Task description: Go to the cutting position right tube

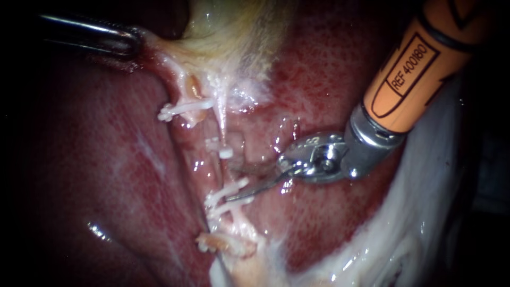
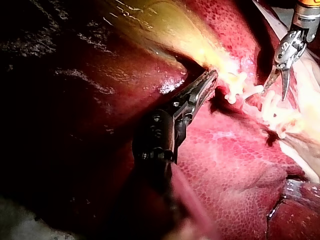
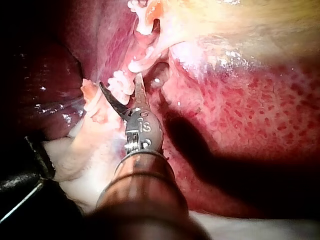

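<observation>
The right tube [image 1: 222, 125] runs down from the gallbladder [image 1: 239, 32], with a white clip [image 1: 226, 153] above and two white clips [image 1: 232, 187] below. My right instrument [image 1: 228, 184], orange-shafted with thin blades, stands open, and its blades are down at the two lower clips. In the right wrist view the open blades [image 3: 121, 81] straddle the clips [image 3: 120, 80]. My left instrument [image 1: 130, 43] is shut on the gallbladder's neck, and the left wrist view shows its jaws [image 2: 209, 81] closed on pale tissue. The left tube carries a clip [image 1: 183, 108].
Red liver [image 1: 106, 175] lies all around the tubes. White tissue [image 1: 425, 223] is under the right instrument's shaft. A pale frayed stump [image 1: 223, 243] lies below the lower clips.
</observation>
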Motion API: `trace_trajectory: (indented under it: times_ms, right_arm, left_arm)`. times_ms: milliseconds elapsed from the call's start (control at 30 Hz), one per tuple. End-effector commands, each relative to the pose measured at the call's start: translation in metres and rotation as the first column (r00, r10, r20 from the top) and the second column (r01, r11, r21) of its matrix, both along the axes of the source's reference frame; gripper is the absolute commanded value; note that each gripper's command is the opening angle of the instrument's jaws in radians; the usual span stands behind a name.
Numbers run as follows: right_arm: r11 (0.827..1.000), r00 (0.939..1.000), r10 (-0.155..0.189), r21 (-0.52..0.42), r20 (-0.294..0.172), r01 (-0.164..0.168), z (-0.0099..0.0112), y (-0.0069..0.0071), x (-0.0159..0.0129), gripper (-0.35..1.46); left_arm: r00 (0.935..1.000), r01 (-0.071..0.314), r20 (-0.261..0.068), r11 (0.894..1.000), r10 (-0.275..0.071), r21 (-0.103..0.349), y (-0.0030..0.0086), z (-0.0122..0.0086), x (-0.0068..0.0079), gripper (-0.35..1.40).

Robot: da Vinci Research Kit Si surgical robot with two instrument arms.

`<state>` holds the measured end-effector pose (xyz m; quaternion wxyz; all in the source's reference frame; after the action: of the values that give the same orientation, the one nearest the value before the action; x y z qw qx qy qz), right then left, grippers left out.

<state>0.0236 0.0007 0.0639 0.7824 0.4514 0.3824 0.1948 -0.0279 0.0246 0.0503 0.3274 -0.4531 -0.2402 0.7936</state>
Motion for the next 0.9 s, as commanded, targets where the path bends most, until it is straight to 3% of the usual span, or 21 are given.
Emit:
trace_trajectory:
  times_ms: [33, 567, 700, 900]
  right_arm:
    - [1.0, 1.0, 0.0, 0.015, 0.006, 0.0, 0.0, 0.0, -0.0001, 1.4]
    - [0.985, 0.9966, -0.052, 0.165, 0.064, 0.041, 0.0017, 0.0012, -0.001, 1.4]
    - [0.984, 0.9956, -0.071, 0.17, 0.061, 0.06, 0.0019, 0.0012, -0.001, 1.38]
    - [0.98, 0.9988, -0.047, 0.194, 0.016, 0.043, 0.0024, 0.0016, -0.0008, 1.38]
  left_arm:
    - [1.0, 0.0, 0.0, 1.0, 0.0, 0.0, 0.0, 0.0, 0.0, -0.35]
    - [1.0, 0.0, 0.0, 1.0, 0.0, 0.0, 0.0, 0.0, 0.0, -0.35]
    - [1.0, 0.0, 0.0, 1.0, 0.0, -0.001, -0.0001, 0.0, 0.0, -0.35]
    - [1.0, 0.0, 0.0, 1.0, 0.0, -0.001, -0.0001, 0.0, 0.0, -0.35]
